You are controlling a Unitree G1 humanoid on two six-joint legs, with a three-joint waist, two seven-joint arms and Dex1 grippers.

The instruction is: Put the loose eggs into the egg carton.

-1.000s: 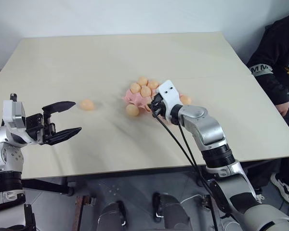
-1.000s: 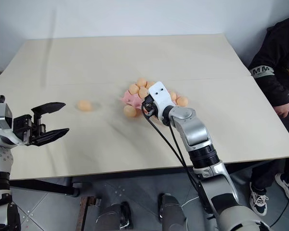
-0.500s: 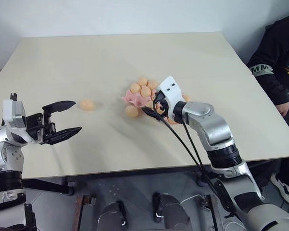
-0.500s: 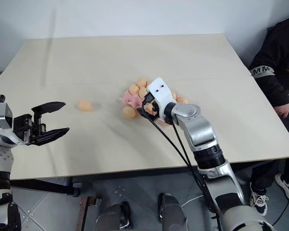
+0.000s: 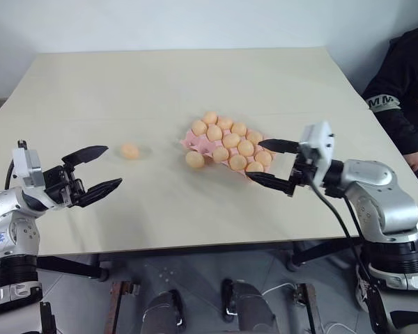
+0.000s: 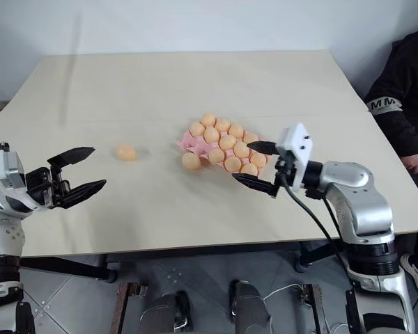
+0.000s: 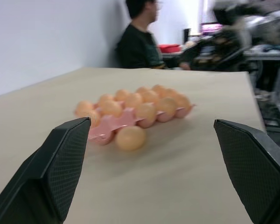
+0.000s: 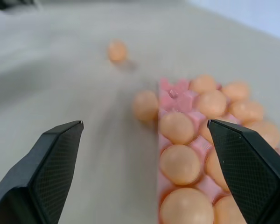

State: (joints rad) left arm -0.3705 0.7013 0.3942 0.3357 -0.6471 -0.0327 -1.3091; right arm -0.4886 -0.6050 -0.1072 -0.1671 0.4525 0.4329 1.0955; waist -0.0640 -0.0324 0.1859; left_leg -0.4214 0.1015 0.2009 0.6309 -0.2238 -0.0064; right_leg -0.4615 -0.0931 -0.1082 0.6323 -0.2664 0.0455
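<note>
Two loose eggs lie on my table (image 5: 90, 76): one egg (image 5: 194, 159) touches the near-left corner of the pink egg carton (image 5: 195, 142), the other egg (image 5: 129, 150) sits well apart to its left. I see the carton near mid-table with most cups filled. My right gripper (image 5: 271, 164) hangs just beside the carton's right end, fingers spread, holding nothing. My left gripper (image 5: 97, 170) hovers near the table's left front, also spread wide and empty.
</note>
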